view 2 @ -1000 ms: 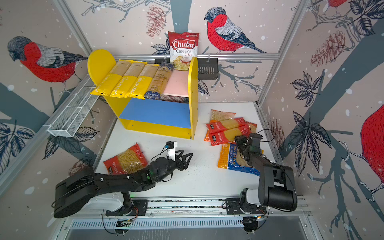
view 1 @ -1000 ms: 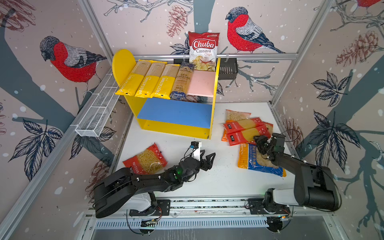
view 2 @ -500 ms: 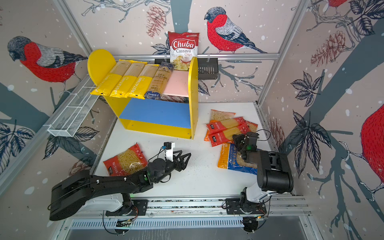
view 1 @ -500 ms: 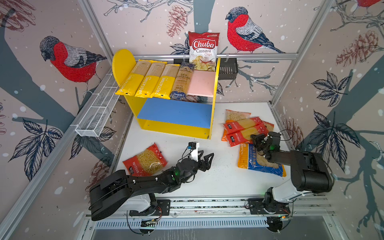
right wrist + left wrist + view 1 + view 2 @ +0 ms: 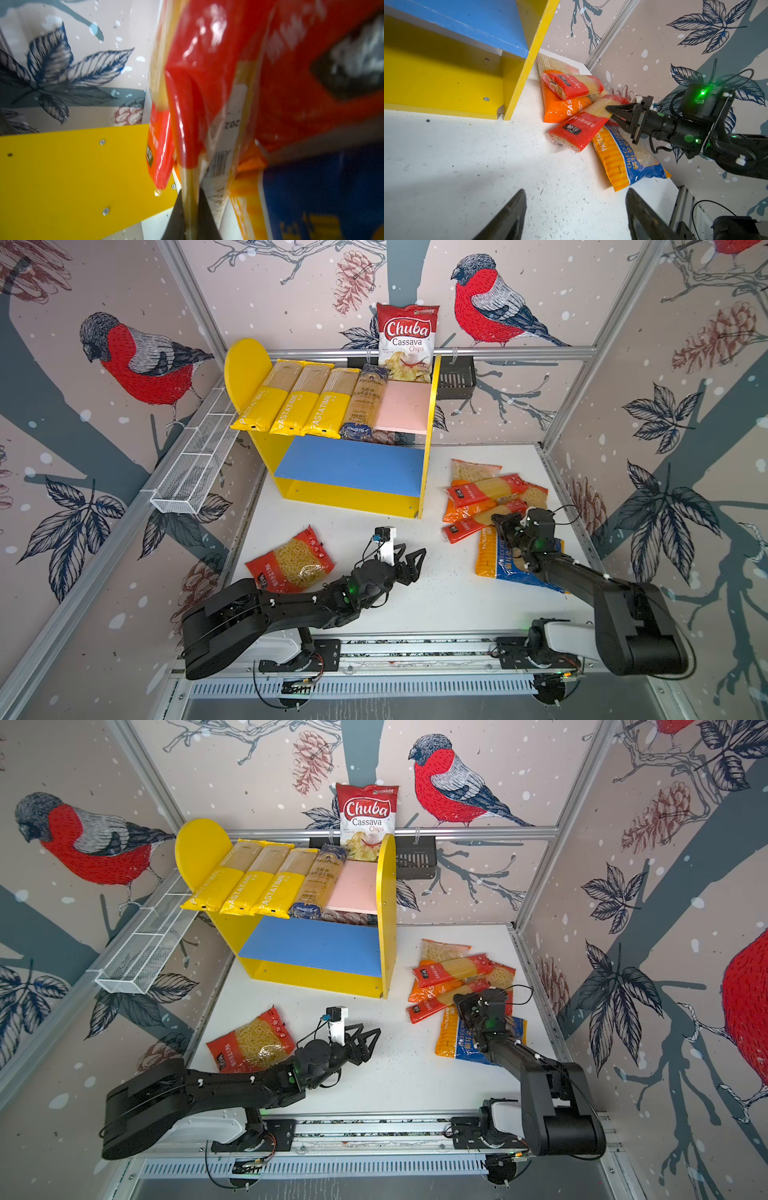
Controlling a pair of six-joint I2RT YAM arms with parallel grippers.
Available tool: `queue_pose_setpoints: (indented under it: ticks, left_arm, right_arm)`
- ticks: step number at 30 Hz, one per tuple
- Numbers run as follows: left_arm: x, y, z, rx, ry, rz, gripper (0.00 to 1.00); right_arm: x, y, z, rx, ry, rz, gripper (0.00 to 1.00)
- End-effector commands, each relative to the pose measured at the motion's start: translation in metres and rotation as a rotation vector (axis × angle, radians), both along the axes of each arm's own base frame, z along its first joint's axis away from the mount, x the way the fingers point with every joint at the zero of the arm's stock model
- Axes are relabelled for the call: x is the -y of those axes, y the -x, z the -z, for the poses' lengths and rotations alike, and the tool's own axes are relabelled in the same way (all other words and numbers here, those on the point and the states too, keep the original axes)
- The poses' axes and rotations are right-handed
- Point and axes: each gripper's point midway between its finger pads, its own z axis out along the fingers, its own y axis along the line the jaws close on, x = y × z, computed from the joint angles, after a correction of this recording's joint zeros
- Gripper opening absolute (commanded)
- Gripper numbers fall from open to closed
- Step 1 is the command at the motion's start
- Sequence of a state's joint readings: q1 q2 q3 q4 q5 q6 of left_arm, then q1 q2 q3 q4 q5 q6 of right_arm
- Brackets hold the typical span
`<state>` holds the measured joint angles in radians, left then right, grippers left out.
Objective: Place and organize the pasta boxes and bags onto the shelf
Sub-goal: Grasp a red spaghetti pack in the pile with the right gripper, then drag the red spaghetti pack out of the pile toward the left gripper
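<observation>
Glossy crinkled plastic film on red spaghetti pack (image 5: 577, 133); matt painted boards on shelf (image 5: 353, 466); scuffed white tabletop (image 5: 467, 166); metal wire-mesh basket (image 5: 195, 464).

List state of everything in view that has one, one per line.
left tool: open, empty, above bare table.
right tool: shut on red spaghetti pack.
red spaghetti pack: pinched, lying over the blue-orange bag.
pink upper board: four long packs, space at right.
blue lower board: empty.
red macaroni bag: flat on table, untouched.

Upper centre of a top view: upright Chuba Cassava Chips bag (image 5: 407, 337). Just right, black slotted basket (image 5: 457, 379). Mid-left, white wire-mesh basket (image 5: 193, 466).
</observation>
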<state>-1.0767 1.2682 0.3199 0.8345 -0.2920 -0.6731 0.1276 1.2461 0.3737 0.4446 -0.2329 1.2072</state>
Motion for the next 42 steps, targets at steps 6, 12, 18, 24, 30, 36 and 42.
queue_pose_setpoints:
  ticks: [6,12,18,24,30,36,42]
  left_arm:
    - [-0.021,-0.009,0.002,-0.088,0.103,-0.110,0.75]
    - [-0.045,-0.013,0.016,-0.127,0.009,-0.181,0.75]
    - [-0.038,-0.003,0.018,-0.143,-0.002,-0.115,0.75]
    - [-0.005,0.019,0.029,-0.172,0.004,-0.017,0.75]
    - [0.029,0.033,0.040,-0.215,0.024,0.065,0.75]
    - [0.028,0.033,0.051,-0.250,0.040,0.048,0.74]
    - [0.008,0.026,0.058,-0.281,0.016,-0.016,0.74]
  right_arm:
    - [-0.062,0.030,-0.025,0.058,0.002,0.036,0.21]
    - [-0.120,0.058,-0.031,0.062,0.171,-0.188,0.35]
    - [-0.094,0.051,-0.017,0.044,0.365,-0.338,0.45]
    - [-0.019,0.014,-0.017,0.009,0.577,-0.292,0.60]
    - [-0.010,-0.021,0.003,-0.045,0.598,-0.349,0.71]
    - [-0.027,-0.030,0.023,-0.064,0.584,-0.420,0.71]
    - [-0.065,0.003,0.036,-0.077,0.574,-0.536,0.67]
